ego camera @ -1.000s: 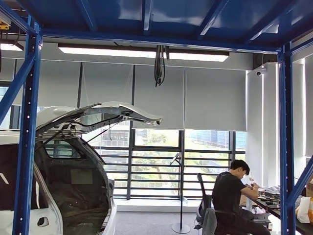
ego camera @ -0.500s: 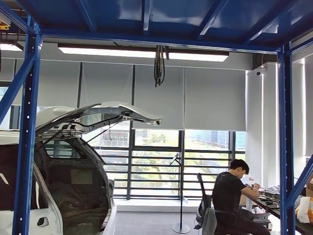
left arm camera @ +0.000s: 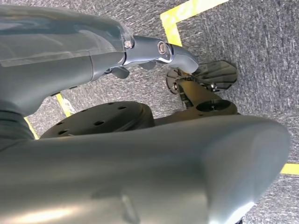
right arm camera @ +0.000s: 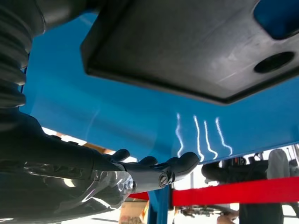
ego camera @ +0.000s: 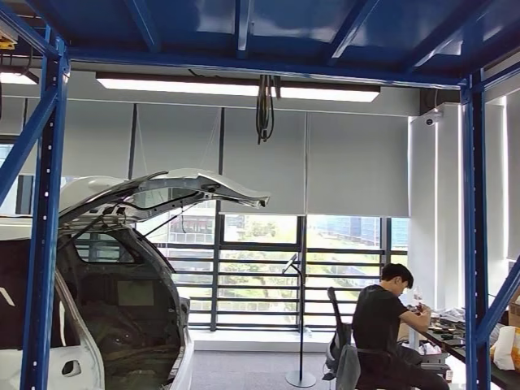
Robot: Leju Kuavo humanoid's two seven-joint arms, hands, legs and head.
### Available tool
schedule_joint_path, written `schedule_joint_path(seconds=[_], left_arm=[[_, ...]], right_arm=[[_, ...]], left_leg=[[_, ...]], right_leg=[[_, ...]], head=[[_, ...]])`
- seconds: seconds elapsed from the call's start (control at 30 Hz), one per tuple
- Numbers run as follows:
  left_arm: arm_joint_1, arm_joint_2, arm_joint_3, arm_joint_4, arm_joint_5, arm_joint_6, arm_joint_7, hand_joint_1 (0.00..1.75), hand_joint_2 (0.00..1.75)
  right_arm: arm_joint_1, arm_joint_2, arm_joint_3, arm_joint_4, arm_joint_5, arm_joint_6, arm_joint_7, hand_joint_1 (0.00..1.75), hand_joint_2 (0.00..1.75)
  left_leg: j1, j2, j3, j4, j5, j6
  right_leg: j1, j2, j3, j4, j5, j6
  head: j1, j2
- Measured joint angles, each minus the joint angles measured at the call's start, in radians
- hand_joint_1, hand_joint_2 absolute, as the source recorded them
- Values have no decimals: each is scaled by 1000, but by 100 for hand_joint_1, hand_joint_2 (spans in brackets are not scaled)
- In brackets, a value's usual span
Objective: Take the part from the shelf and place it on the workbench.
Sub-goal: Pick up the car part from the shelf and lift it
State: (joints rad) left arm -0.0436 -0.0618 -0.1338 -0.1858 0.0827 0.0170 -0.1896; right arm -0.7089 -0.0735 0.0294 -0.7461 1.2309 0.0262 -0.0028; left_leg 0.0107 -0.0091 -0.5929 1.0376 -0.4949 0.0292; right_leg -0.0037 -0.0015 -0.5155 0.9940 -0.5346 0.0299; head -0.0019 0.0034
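Looking out from the head view, a blue steel shelf frame [ego camera: 44,219] stands at either side with its deck overhead, and beyond it a white car [ego camera: 98,309] sits with its tailgate [ego camera: 166,188] raised. A person [ego camera: 383,325] in a black shirt sits on an office chair [ego camera: 338,341] at a cluttered desk [ego camera: 465,345] at the right edge, in front of tall windows with grey roller blinds [ego camera: 263,162] half drawn. A bundle of black cable [ego camera: 265,106] hangs from the beam beside a long ceiling light [ego camera: 239,88]. In the right wrist view the right hand [right arm camera: 155,171] reaches in over the blue shelf [right arm camera: 116,112], its fingers stretched out and holding nothing, while a flat dark part [right arm camera: 183,46] with a round hole lies on top of that blue surface, just below the hand and not touching it. A red bar [right arm camera: 239,192] crosses beyond. In the left wrist view the left hand [left arm camera: 159,50] hangs over grey carpet [left arm camera: 260,42] marked with yellow tape [left arm camera: 180,16], its fingers extended and holding nothing.
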Motion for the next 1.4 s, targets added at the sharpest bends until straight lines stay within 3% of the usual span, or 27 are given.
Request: schedule_joint_path(seconds=[0.6,1.23,1.27,1.37,1.4], left_arm=[[0,-1,2,0,-2,-6,-17,0,0],[-9,-5,2,0,-37,-10,-25,0,0],[-10,-5,2,0,-39,-10,-24,0,0],[-14,-5,2,0,-43,-9,-23,0,0],[-16,-5,2,0,-44,-8,-23,0,0]], right_arm=[[-44,53,119,77,15,-37,13,0,175],[-112,157,253,215,27,-23,-35,0,175],[-114,161,258,223,27,-22,-37,7,175],[-125,172,273,247,33,-19,-37,138,175],[-127,174,278,254,37,-22,-34,175,175]], left_leg=[[0,0,0,0,0,0],[0,0,0,0,0,0],[0,0,0,0,0,0],[0,0,0,0,0,0],[0,0,0,0,0,0]], right_leg=[[0,0,0,1,0,0],[0,0,-1,1,0,0],[0,0,-1,2,0,0],[0,0,-1,1,0,0],[0,0,-1,1,0,0]], head=[[0,0],[0,0],[0,0],[0,0],[0,0]])
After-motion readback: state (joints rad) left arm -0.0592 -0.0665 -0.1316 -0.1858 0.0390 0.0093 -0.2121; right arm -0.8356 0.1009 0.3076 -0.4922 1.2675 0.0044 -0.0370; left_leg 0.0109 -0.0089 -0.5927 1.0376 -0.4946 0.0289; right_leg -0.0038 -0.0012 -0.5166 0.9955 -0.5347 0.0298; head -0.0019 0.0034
